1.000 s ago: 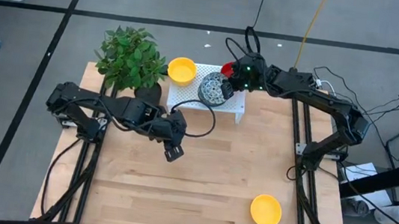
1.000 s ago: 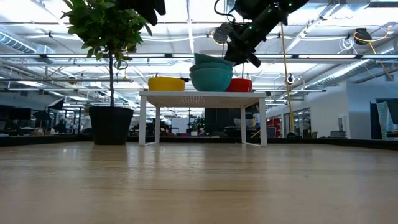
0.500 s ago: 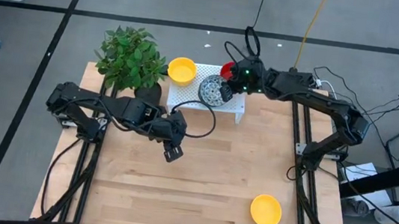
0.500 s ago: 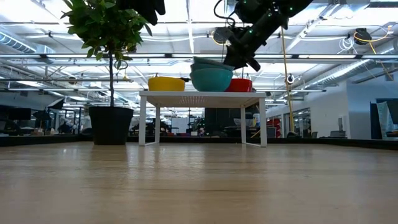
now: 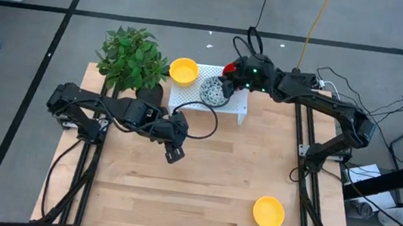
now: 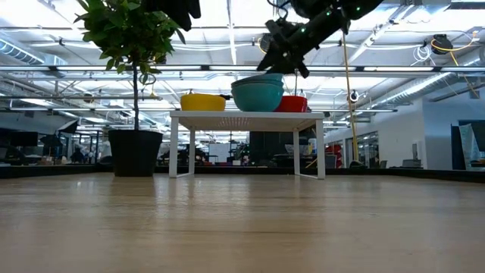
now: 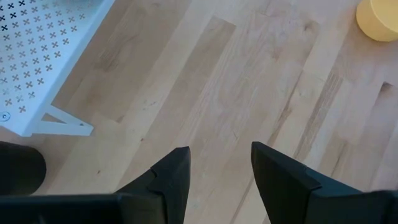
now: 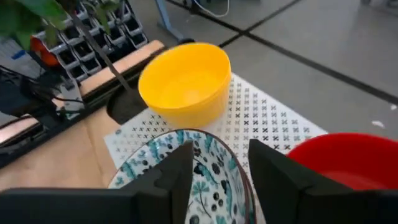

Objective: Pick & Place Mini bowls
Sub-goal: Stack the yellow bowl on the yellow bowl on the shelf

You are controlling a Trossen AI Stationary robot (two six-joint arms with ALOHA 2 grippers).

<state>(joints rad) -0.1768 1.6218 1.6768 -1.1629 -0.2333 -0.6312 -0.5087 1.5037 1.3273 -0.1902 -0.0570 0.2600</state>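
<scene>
A yellow bowl [image 5: 268,212] sits alone on the table [image 5: 210,175] near its front edge, at about 5 o'clock from the centre. Mid-table, toward 9 o'clock, the left gripper [image 5: 174,154] hovers over bare wood with its fingers [image 7: 168,177] spread and nothing between them; that same yellow bowl [image 7: 377,18] shows far off in its wrist view.

At 12 o'clock stands the white rack [image 5: 242,102]. On it are three bowl spots: a yellow one [image 5: 183,71] at the rack's 9 o'clock end, a speckled stack [image 5: 214,92] in the middle, and a red bowl [image 5: 229,69] toward 1 o'clock. The right gripper [image 5: 229,82] hangs just above the speckled stack's rim, fingers [image 8: 171,171] parted to either side of that rim [image 8: 205,155] and not clenched on it. A plant [image 5: 130,58] in a dark pot [image 5: 149,92] stands at 10 o'clock, just beside the rack.
</scene>
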